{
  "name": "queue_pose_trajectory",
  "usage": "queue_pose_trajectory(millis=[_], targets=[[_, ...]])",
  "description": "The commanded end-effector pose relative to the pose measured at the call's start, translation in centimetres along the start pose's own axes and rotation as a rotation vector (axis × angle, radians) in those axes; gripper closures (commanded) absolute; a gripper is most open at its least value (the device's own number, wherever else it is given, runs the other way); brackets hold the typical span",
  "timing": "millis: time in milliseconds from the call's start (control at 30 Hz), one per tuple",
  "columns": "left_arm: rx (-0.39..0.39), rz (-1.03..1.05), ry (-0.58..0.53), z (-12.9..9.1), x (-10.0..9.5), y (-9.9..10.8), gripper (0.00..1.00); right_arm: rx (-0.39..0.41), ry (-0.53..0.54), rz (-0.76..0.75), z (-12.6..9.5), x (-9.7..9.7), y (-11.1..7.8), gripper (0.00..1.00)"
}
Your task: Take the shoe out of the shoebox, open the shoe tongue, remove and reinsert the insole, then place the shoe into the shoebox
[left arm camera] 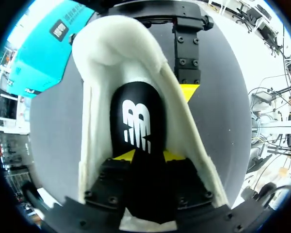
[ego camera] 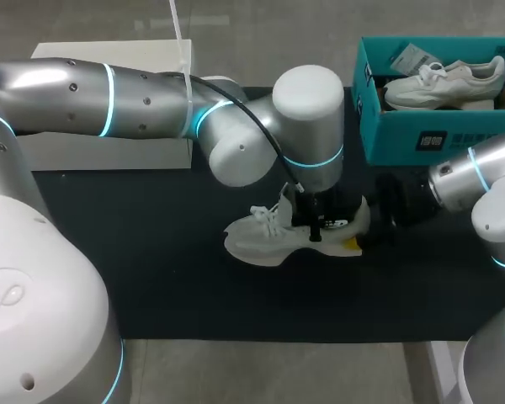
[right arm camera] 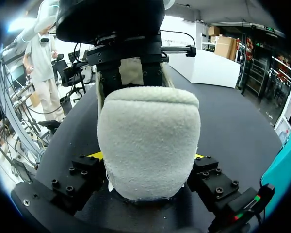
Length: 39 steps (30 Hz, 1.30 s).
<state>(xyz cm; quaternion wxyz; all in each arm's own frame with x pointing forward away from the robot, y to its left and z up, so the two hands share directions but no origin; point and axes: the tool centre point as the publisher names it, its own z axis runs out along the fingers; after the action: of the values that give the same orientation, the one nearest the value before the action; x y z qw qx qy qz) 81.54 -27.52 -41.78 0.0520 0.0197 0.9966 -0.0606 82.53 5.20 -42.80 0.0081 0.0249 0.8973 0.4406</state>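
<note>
Two pincers on the shoe (ego camera: 261, 240): right pincer (right arm camera: 146, 156) clamps the heel (right arm camera: 148, 141), left pincer (left arm camera: 148, 156) pinches the black insole (left arm camera: 136, 121). Insole step, I'd say; next needs a steady slide.

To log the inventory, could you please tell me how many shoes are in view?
2: a cream shoe on the black mat, a white shoe in the teal shoebox, which may hide more.

light: bright, even | shadows: soft under shoe (ego camera: 261, 244) | glare: sheen on left arm (ego camera: 143, 97)
</note>
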Motion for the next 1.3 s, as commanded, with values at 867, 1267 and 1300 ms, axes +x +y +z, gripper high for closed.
queue_pose_trajectory(millis=[867, 1267, 1300], targets=[[0.134, -0.159, -0.080, -1.6, -1.3, 1.9, 1.00, 0.001, 0.000, 0.001, 0.5, 0.1, 0.0, 1.00], [0.208, -0.200, 0.078, -5.8, -0.8, 1.9, 1.00, 0.001, 0.000, 0.001, 0.5, 0.1, 0.0, 1.00], [0.222, -0.204, 0.094, -6.0, -0.8, 1.9, 1.00, 0.001, 0.000, 0.001, 0.5, 0.1, 0.0, 1.00]])
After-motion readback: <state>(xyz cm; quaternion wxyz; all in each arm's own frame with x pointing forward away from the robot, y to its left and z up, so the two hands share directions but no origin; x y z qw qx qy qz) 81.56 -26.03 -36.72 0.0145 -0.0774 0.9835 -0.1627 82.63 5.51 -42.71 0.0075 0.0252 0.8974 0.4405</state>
